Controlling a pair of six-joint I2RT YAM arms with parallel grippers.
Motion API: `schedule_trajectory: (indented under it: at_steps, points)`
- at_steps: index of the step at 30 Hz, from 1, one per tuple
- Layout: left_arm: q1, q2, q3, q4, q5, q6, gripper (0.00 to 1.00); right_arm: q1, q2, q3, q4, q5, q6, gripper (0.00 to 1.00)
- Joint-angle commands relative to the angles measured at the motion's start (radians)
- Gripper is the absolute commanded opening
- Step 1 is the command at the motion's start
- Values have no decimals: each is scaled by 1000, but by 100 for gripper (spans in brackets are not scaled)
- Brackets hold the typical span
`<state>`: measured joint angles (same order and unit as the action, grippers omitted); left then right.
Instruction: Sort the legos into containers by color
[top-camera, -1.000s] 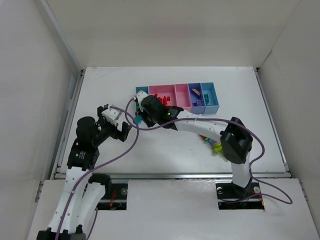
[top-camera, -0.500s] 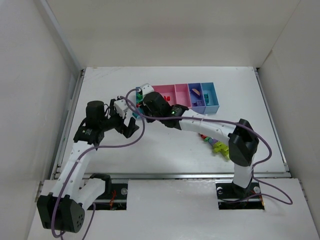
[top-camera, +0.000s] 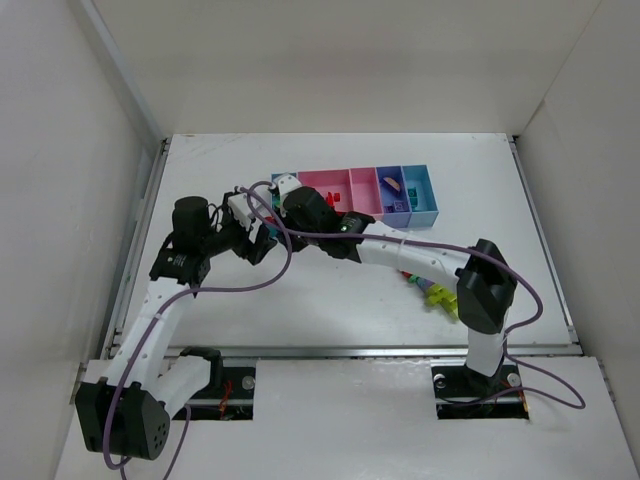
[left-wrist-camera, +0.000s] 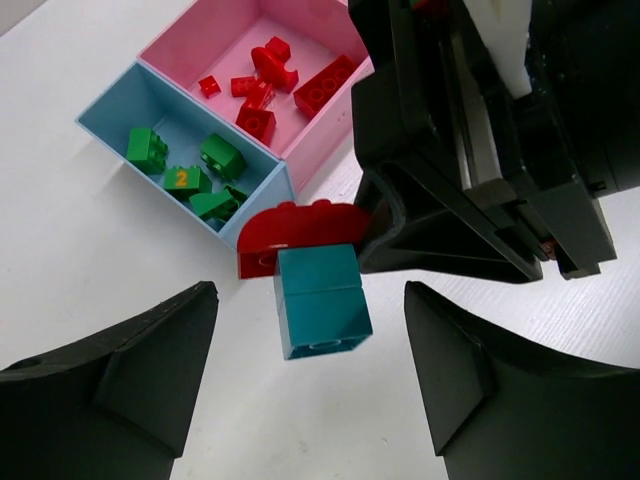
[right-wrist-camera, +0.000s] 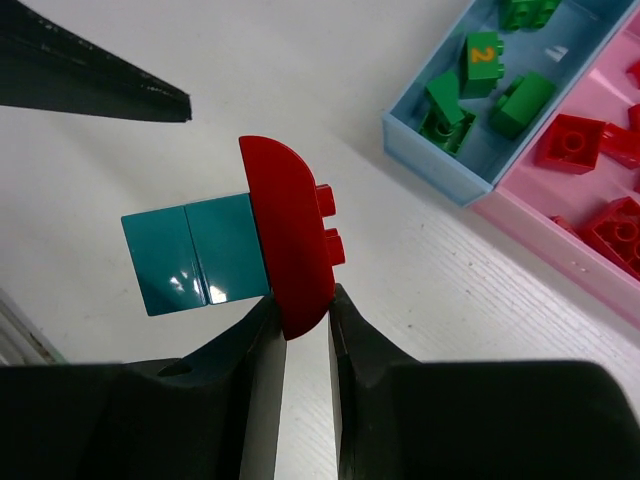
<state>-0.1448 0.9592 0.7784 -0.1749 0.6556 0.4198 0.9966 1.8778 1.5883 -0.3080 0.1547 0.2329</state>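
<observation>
The bins (top-camera: 412, 218) stand in a row at the table's (top-camera: 340, 310) far middle; loose bricks (top-camera: 428, 290) lie before their right end; the arch (right-wrist-camera: 285, 235) sits between the right gripper's (right-wrist-camera: 305, 300) fingers, just before the leftmost bin (left-wrist-camera: 175, 115), a block (right-wrist-camera: 195, 250) stuck on its side away from the bins; the left gripper's (left-wrist-camera: 310, 310) fingers flank that block without touching it; bricks (left-wrist-camera: 185, 180) lie in the leftmost bin and the next bin (left-wrist-camera: 300, 30).

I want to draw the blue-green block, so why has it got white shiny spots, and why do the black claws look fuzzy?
Right wrist view: the teal brick shows white glints, glare off glossy plastic; the right claw, pinching the red curved piece, sits near the lens, soft-edged. Left wrist view: the open left claw is also close, its fingers blurred.
</observation>
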Motion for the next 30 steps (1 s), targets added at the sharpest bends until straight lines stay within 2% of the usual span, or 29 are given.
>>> schedule_trajectory:
  at_steps: [1, 4, 9, 13, 21, 22, 26, 30]
  points:
    - [-1, 1, -10, 41, -7, -16, 72, 25, -71, 6, 61, -70, 9, 0]
    - [-1, 1, -10, 19, 13, 7, 72, 25, -91, 6, 73, -81, 9, 0]
    - [-1, 1, -10, -1, 13, 7, 58, 25, -112, -4, 92, -93, 19, 0]
    - [-1, 1, -10, -11, 22, 16, 58, 25, -121, -4, 101, -113, 19, 0]
    - [-1, 1, -19, 11, 22, -19, 30, 43, -121, -13, 121, -141, 9, 0]
    - [-1, 1, -19, 20, 22, -35, 21, 43, -121, -13, 121, -141, 9, 0]
    - [-1, 1, -19, 29, -11, -61, 0, 43, -121, -13, 130, -116, 9, 0]
    - [-1, -8, -19, 15, -34, -59, 0, 27, -92, 19, 40, 28, 20, 0]
